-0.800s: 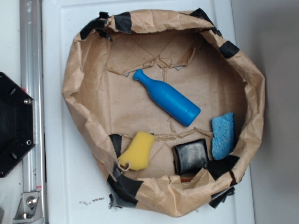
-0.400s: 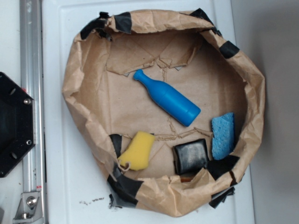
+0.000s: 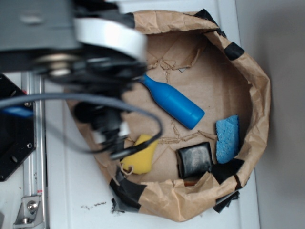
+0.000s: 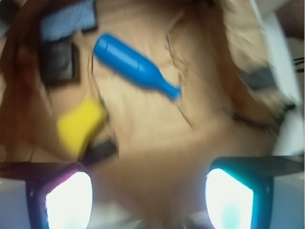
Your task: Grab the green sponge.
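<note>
Looking down from my wrist, I see my jaws standing wide apart, one pad at the bottom left and one at the bottom right, with nothing held between them. My gripper (image 4: 148,200) hangs over the brown paper bowl (image 3: 257,90), and this view is blurry.

In the outside view my arm (image 3: 95,43) is a big blurry shape over the top left of the bowl, from about 9 to 11 o'clock. A dark cable (image 3: 152,129) loops down from it and crosses over the green sponge (image 3: 140,160).

That sponge looks yellow. It lies on the floor of the bowl at about 7 o'clock, close to the paper wall and next to a strip of black tape (image 3: 126,188). Part of it is hidden behind my arm and cable.

A blue bottle (image 3: 174,102) lies on its side near the middle of the bowl, with its thin neck pointing to 10 o'clock. A black pad (image 3: 194,160) sits at about 5 o'clock, well apart from the yellow sponge. A blue sponge (image 3: 227,138) leans by the wall at 4 o'clock, just beside the black pad.

The bowl sits on a white worktop (image 3: 71,200).
</note>
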Controlling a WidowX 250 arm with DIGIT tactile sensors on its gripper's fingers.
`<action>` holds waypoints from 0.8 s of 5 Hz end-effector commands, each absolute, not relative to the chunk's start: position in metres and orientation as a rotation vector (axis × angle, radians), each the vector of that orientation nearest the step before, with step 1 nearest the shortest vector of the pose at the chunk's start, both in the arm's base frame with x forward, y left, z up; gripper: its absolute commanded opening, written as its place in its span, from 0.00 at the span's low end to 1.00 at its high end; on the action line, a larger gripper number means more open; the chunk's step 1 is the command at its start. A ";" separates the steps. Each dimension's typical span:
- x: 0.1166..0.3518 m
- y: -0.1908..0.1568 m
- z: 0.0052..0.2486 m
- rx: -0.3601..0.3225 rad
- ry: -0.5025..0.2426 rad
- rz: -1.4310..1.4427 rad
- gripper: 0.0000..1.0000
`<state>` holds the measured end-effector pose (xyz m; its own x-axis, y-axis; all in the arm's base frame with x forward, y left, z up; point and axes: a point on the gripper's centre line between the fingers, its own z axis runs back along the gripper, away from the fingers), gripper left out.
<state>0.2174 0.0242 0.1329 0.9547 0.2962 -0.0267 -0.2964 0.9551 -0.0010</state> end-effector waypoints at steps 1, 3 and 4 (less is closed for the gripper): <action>0.282 0.031 0.134 -0.176 -0.028 0.498 1.00; 0.278 -0.010 0.079 -0.324 0.142 0.510 1.00; 0.285 -0.025 0.061 -0.352 0.148 0.524 1.00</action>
<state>0.2825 -0.0243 0.0511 0.8422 0.4712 -0.2621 -0.5329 0.8013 -0.2717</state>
